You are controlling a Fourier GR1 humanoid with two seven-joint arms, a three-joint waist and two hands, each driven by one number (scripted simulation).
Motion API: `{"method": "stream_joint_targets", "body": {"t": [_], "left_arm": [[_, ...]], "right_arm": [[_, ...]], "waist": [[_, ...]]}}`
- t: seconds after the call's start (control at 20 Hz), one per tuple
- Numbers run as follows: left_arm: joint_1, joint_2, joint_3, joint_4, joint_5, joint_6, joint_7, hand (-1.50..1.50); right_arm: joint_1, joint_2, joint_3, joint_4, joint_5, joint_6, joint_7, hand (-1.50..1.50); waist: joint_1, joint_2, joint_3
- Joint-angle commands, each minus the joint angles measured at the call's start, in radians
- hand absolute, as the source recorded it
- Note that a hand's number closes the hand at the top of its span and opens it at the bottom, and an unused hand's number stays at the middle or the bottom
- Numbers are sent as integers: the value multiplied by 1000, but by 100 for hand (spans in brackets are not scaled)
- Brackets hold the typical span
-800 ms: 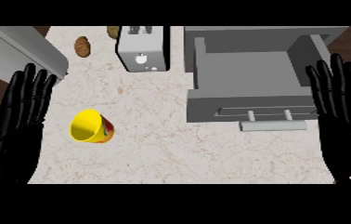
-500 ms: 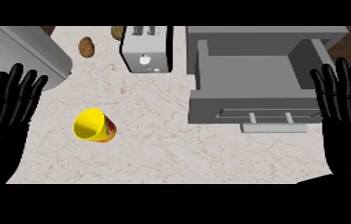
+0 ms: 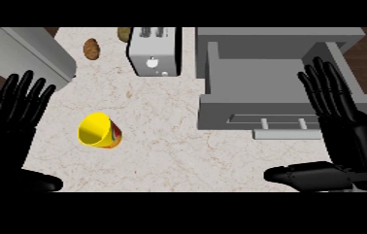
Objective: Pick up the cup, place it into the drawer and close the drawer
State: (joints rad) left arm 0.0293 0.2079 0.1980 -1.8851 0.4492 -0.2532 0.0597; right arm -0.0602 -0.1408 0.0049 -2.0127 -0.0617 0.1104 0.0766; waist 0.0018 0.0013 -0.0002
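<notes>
A pale, beige-veined stone counter top [image 3: 165, 131] fills most of the head view. The open grey box-shaped drawer [image 3: 269, 90] is taken as the landmark: it sits at the upper right of the counter, its hollow is seen from above, and a pale bar handle [image 3: 285, 133] is fixed along its near front.

To the far left of the drawer, at the view's left edge, a slanted grey slab-like panel [image 3: 32, 58] is seen.

The black right hand [image 3: 337, 114] is held upright over the drawer's right side and front corner, with its fingers straight and spread apart and its thumb stretched leftward below the handle; nothing is held in it. The black left hand [image 3: 20, 109] is shown well left of the drawer, at the view's left edge, with fingers straight, slightly fanned and pointing up, and nothing in its grasp.

Just left of the drawer, a silver two-slot toaster [image 3: 153, 51] stands at the back of the counter.

The yellow cup with a red-patterned side [image 3: 99, 130] stands upright on the counter, well left of the drawer and below the toaster, its mouth turned up. It is untouched by either hand.

Two small brown oval potatoes are seen left of the toaster, one [image 3: 91, 48] apart from it and one [image 3: 124, 33] just beside it.
</notes>
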Motion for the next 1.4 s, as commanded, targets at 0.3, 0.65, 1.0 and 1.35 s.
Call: {"method": "stream_joint_targets", "body": {"t": [0.3,0.65,1.0,1.35], "left_arm": [[-109,25,36,369,-129,-56,-140,-150],[-98,35,68,646,-226,-109,-365,-150],[-189,68,93,944,-289,-125,-525,-150],[-354,111,101,1334,-383,-124,-747,-150]], "right_arm": [[-81,22,4,85,22,7,-6,-150],[-143,-23,-71,151,-1,35,-28,-150],[-189,-35,-109,119,-59,42,56,-150],[-250,-39,-108,164,-45,36,72,-150]], "waist": [[-4,0,0],[-4,1,0],[-6,0,0],[-12,3,-1]]}}
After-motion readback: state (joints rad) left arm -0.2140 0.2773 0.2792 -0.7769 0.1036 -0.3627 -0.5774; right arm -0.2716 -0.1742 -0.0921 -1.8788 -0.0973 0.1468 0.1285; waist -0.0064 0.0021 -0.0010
